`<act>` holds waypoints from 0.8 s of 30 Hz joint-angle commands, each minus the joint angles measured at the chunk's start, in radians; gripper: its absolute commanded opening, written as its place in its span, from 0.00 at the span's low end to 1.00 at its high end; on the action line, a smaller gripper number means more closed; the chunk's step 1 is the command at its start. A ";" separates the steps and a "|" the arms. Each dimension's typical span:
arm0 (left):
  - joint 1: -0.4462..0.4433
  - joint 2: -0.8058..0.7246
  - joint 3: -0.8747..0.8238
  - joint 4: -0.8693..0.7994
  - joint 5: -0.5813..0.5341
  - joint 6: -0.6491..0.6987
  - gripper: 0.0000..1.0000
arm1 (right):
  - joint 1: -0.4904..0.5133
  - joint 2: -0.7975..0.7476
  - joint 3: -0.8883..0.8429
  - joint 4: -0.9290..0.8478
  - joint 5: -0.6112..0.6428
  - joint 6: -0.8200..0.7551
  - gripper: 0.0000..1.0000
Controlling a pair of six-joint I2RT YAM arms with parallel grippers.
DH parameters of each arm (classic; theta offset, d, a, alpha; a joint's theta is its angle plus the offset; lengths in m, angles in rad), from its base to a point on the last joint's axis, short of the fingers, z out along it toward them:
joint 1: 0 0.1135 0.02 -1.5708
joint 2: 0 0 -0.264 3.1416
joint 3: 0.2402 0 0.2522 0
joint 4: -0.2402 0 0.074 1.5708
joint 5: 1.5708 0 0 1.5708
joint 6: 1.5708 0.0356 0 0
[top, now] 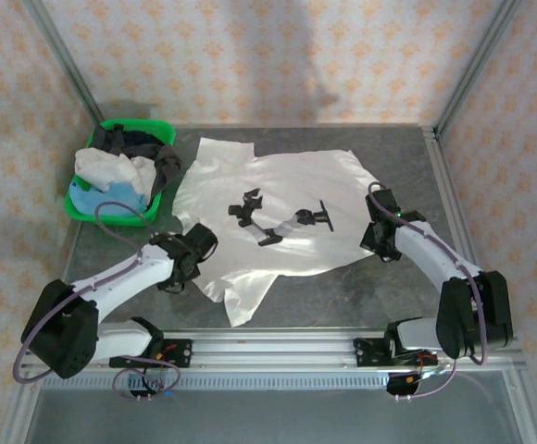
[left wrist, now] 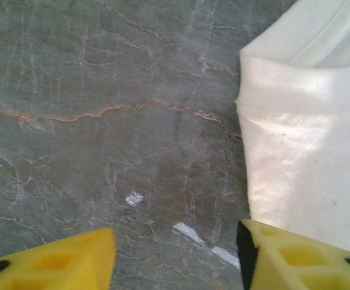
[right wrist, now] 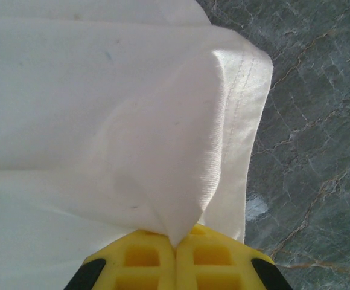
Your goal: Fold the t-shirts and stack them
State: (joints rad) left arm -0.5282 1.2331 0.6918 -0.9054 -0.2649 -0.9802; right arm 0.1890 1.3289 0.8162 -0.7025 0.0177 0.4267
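While the white shirt [top: 287, 180] lies spread out in the middle of the counter [top: 343, 296], the right claw [right wrist: 175, 241] is pressed together, pinching its edge. The left claw [left wrist: 175, 254] is spread over the counter, just beside the shirt. More shirts [top: 111, 171] sit in the basket [top: 88, 215], far left.

top: hi, rear, whole table [top: 343, 296] | wrists: close, facing dwn | shared: white t-shirt [top: 296, 176]
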 commanded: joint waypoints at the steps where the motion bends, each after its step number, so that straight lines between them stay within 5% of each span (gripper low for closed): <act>1: -0.136 -0.060 0.028 -0.075 -0.033 -0.077 0.62 | -0.003 0.004 0.019 -0.026 0.027 -0.002 0.02; 10: -0.618 0.025 0.055 -0.070 0.025 -0.443 0.62 | -0.004 0.045 0.047 -0.038 0.043 -0.013 0.02; 15: -0.708 0.158 0.071 0.048 0.079 -0.472 0.59 | -0.003 0.070 0.056 -0.039 0.061 -0.026 0.02; 24: -0.711 0.269 -0.015 0.323 0.147 -0.444 0.43 | -0.004 0.076 0.052 -0.035 0.064 -0.033 0.02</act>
State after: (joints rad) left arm -1.2366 1.4731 0.7071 -0.7021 -0.1383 -1.4075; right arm 0.1886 1.3945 0.8478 -0.7113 0.0448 0.4034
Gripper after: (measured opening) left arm 0.459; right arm 0.041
